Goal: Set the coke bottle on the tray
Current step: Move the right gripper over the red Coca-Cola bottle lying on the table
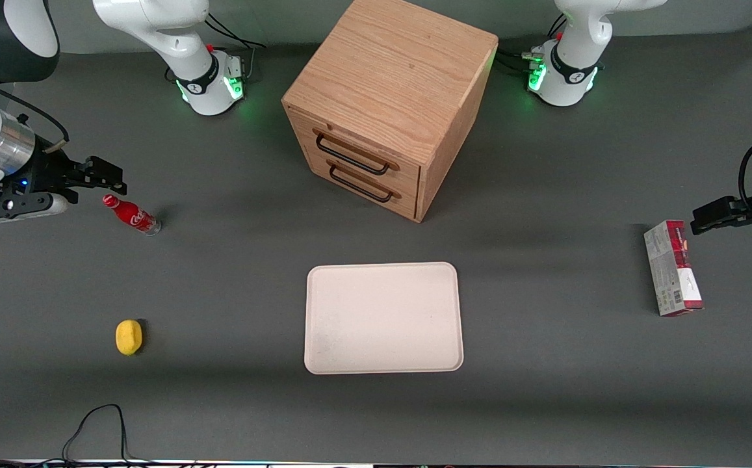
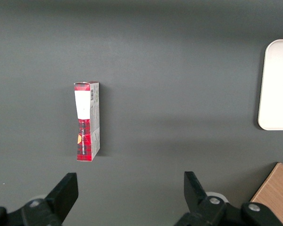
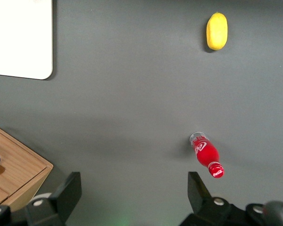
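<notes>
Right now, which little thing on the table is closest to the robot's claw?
The coke bottle. It stands just by the open gripper; the yellow lemon sits nearer the front camera, and the carton lies toward the parked arm's end.

A white script logo is printed on the red body of the coke bottle [image 1: 131,215], which stands on the dark table; the lettering cannot be made out letter by letter. In the right wrist view, a white script mark is also seen on the bottle's red cap. A barcode is printed on the grey side of the red-and-grey carton [image 1: 672,268], at its end toward 6 o'clock in the front view; its other print cannot be read.
</notes>
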Robot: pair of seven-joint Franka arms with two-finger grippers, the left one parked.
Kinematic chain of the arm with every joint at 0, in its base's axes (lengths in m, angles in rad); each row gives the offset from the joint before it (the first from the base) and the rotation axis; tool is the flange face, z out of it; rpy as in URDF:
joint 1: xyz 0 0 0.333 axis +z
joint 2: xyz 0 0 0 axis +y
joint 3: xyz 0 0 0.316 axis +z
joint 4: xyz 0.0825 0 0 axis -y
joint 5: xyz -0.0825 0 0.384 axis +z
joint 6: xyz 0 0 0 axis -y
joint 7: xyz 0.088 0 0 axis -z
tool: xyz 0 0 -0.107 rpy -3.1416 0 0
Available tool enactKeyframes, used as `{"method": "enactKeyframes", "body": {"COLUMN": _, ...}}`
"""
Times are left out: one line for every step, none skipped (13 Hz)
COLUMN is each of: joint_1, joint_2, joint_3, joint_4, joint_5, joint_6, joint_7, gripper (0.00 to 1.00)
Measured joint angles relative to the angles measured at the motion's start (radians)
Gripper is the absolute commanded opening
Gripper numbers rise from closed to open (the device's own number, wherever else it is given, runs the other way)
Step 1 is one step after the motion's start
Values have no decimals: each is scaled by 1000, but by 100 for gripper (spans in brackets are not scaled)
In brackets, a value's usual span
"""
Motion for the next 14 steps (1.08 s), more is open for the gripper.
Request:
{"method": "enactKeyframes", "body": {"joint_1": 0, "joint_2": 0, "joint_3": 0, "joint_4": 2, "joint_5": 0, "joint_6": 0, "joint_7": 0, "gripper": 100}}
{"method": "enactKeyframes", "body": {"joint_1": 0, "joint_2": 0, "joint_3": 0, "joint_4": 2, "joint_5": 0, "joint_6": 0, "joint_7": 0, "gripper": 100}}
{"method": "enactKeyframes", "body": {"joint_1": 0, "joint_2": 0, "joint_3": 0, "joint_4": 3, "joint_5": 0, "joint_6": 0, "joint_7": 0, "gripper": 100}}
{"method": "enactKeyframes", "body": {"joint_1": 0, "joint_2": 0, "joint_3": 0, "joint_4": 4, "joint_5": 0, "joint_6": 0, "joint_7": 0, "gripper": 100}}
{"method": "enactKeyframes", "body": {"joint_1": 0, "joint_2": 1, "joint_3": 0, "joint_4": 5, "joint_5": 0, "joint_6": 0, "joint_7": 0, "gripper": 100}}
{"method": "enactKeyframes", "body": {"joint_1": 0, "joint_2": 2, "joint_3": 0, "joint_4": 6, "joint_5": 0, "joint_6": 0, "joint_7": 0, "gripper": 100}}
{"method": "enactKeyframes", "body": {"joint_1": 0, "joint_2": 4, "joint_3": 0, "joint_4": 7, "joint_5": 0, "joint_6": 0, "joint_7": 0, "gripper": 100}}
{"method": "enactKeyframes", "body": {"joint_1": 0, "joint_2": 6, "joint_3": 0, "joint_4": 7, "joint_5": 0, "joint_6": 0, "joint_7": 0, "gripper": 100}}
{"method": "enactKeyframes", "body": {"joint_1": 0, "joint_2": 8, "joint_3": 0, "joint_4": 7, "joint_5": 0, "joint_6": 0, "joint_7": 0, "gripper": 100}}
{"method": "enactKeyframes", "body": {"joint_1": -1, "joint_2": 10, "joint_3": -1, "joint_4": 7, "joint_5": 0, "joint_6": 0, "joint_7": 0, "gripper": 100}}
{"method": "enactKeyframes", "body": {"joint_1": -3, "joint_2": 13, "joint_3": -5, "joint_4": 7, "joint_5": 0, "joint_6": 0, "joint_7": 0, "gripper": 100}}
{"method": "enactKeyframes", "body": {"joint_1": -5, "joint_2": 15, "joint_3": -14, "joint_4": 7, "joint_5": -1, "joint_6": -1, "joint_7": 0, "gripper": 100}}
{"method": "enactKeyframes", "body": {"joint_1": -6, "joint_2": 15, "joint_3": -35, "joint_4": 7, "joint_5": -3, "joint_6": -4, "joint_7": -3, "gripper": 100}}
{"method": "enactKeyframes", "body": {"joint_1": -6, "joint_2": 15, "joint_3": -71, "joint_4": 9, "joint_5": -7, "joint_6": -16, "joint_7": -20, "gripper": 100}}
